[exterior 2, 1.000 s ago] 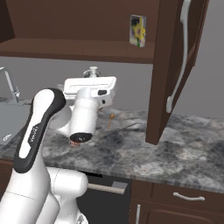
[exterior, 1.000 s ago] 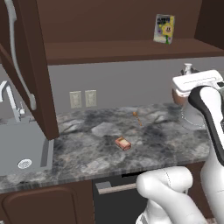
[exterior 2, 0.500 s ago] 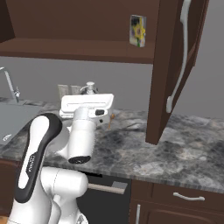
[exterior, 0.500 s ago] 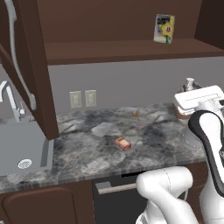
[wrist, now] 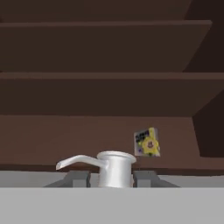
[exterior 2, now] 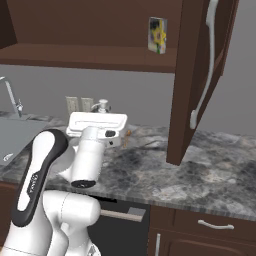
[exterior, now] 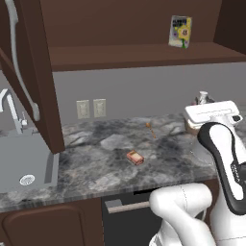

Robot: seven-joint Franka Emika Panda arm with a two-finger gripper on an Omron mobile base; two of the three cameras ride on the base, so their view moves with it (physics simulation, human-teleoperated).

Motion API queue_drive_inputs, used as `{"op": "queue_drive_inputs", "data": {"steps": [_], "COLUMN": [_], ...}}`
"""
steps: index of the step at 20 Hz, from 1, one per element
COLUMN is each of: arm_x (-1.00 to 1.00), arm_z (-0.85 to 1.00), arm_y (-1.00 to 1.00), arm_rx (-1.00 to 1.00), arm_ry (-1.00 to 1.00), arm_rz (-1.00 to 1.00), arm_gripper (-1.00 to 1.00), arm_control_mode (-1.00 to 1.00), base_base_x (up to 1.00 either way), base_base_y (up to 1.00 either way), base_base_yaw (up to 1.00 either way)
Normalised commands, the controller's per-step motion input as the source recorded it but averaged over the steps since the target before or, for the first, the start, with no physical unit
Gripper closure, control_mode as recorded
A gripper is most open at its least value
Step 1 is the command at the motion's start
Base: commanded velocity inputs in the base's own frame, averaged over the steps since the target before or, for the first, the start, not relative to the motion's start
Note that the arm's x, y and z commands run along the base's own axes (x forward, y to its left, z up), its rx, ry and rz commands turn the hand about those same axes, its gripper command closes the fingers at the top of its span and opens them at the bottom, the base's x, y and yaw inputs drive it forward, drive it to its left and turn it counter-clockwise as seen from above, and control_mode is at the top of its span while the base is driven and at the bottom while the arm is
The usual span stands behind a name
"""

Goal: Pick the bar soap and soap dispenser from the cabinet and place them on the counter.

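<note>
The dispenser [wrist: 114, 168] is held by its neck between the closed jaws, its pump top seen just above the fingertips [wrist: 78, 178] in the hand view. It is kept upright and low over the right part of the counter [exterior: 96, 166], apparently so it can be set down standing. The soap [exterior: 135, 157] lies flat on the counter's middle, well apart from the dispenser, so that half of the task looks done. On the cabinet [exterior: 134, 55] shelf, a yellow box [exterior: 179, 31] stands far right.
</note>
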Motion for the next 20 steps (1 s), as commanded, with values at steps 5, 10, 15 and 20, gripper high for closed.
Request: {"op": "queue_drive_inputs", "data": {"steps": [5,10,15,20], "arm_x": [0.0,0.0,0.0,-0.01], "arm_z": [-0.83,-0.83,-0.82,-0.52], "arm_y": [-0.07,-0.23,-0.41,-0.56], "arm_rx": [0.0,-0.01,-0.02,-0.02], "arm_ry": [0.0,0.0,0.0,-0.01], "arm_rz": [0.03,0.04,0.06,0.11], "arm_gripper": [1.0,1.0,1.0,1.0], "arm_control_mode": [-1.0,-1.0,-1.0,-1.0], "base_base_x": [0.0,0.0,0.0,0.0], "base_base_y": [0.0,0.0,0.0,0.0], "base_base_yaw": [0.0,0.0,0.0,0.0]}}
